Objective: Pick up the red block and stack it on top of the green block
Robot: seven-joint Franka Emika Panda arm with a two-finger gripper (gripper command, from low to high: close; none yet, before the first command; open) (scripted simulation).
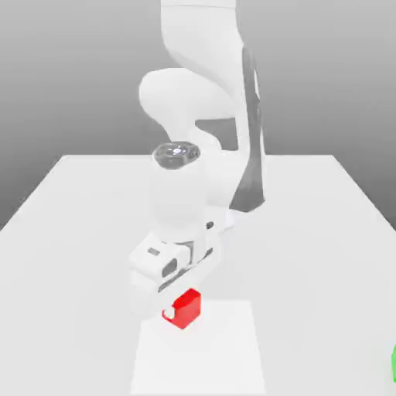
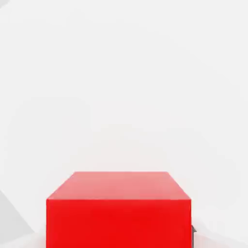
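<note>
The red block [image 1: 186,308] rests on the white table [image 1: 309,232] near its front edge, and it looms large and close in the hand view [image 2: 118,208]. My gripper [image 1: 178,309] has come straight down over it, a white fingertip [image 1: 166,312] overlapping the cube's side toward the exterior view's left. Against the cube's opposite face, a dark pad [image 2: 193,234] presses. The fingers are shut on the cube, which still touches the table. A sliver of the green block [image 1: 394,363] peeks in at the exterior view's right edge, far from the gripper.
The white arm [image 1: 201,116] rises behind the gripper over the table's middle. A brighter rectangular patch [image 1: 224,363] marks the tabletop around the cube. Open tabletop lies between the cube and the green block.
</note>
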